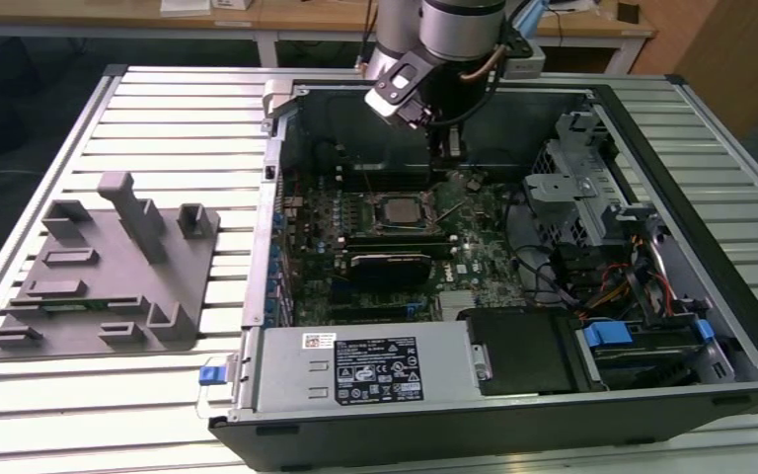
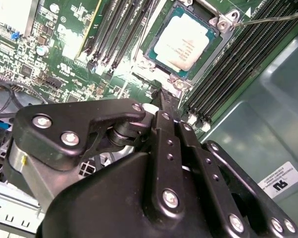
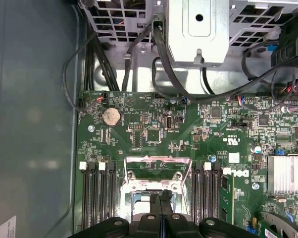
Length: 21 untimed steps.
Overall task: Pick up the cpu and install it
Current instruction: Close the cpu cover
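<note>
While the arm hangs over the open case, its gripper is closed, fingers pressed together and holding nothing. The cpu lies flat in the socket on the motherboard. Seen in the second wrist view, it sits just beyond the fingertips, apart from them. In the exterior view it is below the gripper, slightly toward the exterior view's left. Being square, it offers no long axis.
</note>
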Tool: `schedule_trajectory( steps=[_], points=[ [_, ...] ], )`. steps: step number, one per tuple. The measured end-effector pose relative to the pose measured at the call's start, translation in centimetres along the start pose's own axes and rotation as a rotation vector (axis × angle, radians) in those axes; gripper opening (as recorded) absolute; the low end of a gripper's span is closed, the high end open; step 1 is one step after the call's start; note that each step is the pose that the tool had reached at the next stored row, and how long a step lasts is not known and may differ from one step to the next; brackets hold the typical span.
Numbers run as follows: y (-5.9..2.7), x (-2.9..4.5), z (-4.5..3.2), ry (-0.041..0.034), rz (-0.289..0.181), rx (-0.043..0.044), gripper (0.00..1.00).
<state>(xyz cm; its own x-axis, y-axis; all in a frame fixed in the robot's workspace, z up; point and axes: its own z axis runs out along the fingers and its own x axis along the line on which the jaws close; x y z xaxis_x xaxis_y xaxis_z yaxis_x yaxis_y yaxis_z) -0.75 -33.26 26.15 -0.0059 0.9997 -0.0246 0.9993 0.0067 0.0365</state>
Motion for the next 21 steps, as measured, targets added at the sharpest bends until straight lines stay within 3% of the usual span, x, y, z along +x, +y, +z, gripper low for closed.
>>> schedule_trajectory(
  steps=[21],
  points=[
    [3.36, -0.02, 0.12, -0.0001, 0.0, 0.0, 0.11]
  ],
)
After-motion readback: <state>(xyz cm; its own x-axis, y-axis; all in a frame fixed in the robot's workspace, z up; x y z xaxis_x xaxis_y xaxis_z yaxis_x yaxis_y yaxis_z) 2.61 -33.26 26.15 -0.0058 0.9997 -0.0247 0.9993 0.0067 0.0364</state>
